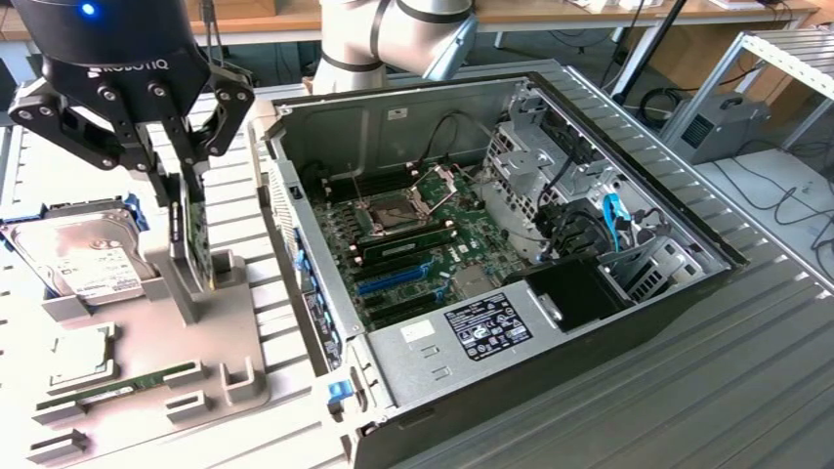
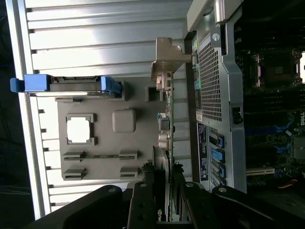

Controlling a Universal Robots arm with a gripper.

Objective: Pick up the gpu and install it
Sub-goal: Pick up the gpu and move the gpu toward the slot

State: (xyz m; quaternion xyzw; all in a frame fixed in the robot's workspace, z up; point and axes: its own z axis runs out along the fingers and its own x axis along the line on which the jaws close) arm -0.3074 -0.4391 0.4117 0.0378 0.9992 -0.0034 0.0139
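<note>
- A ribbed aluminium table (image 1: 729,376) carries the work. Behind it stands a wooden workbench (image 1: 561,15), and cables and a grey box (image 1: 724,122) lie on the floor at the exterior view's right.
- On the table sit an open computer case (image 1: 561,386) and, just beside it, a grey parts fixture (image 1: 241,337).
- The gpu (image 1: 198,239) stands upright on edge in a slot of that fixture, outside the case.
- The gripper (image 1: 183,191) is down over the card's top edge. Whether it is clamping the card cannot be told.
- The exterior view looks into the case and shows the motherboard (image 1: 431,239), its bare CPU socket (image 1: 391,217) and the labelled power supply (image 1: 485,327).
- It also shows the fixture's hard drive (image 1: 78,259), processor chip (image 1: 76,354) and RAM stick (image 1: 124,383).
- The wrist view looks straight down along the card's thin edge, with the silver bracket (image 2: 167,57) at the end away from the gripper.
- It also shows the case's perforated rear panel (image 2: 214,81) and the blue rails on the hard drive.
</note>
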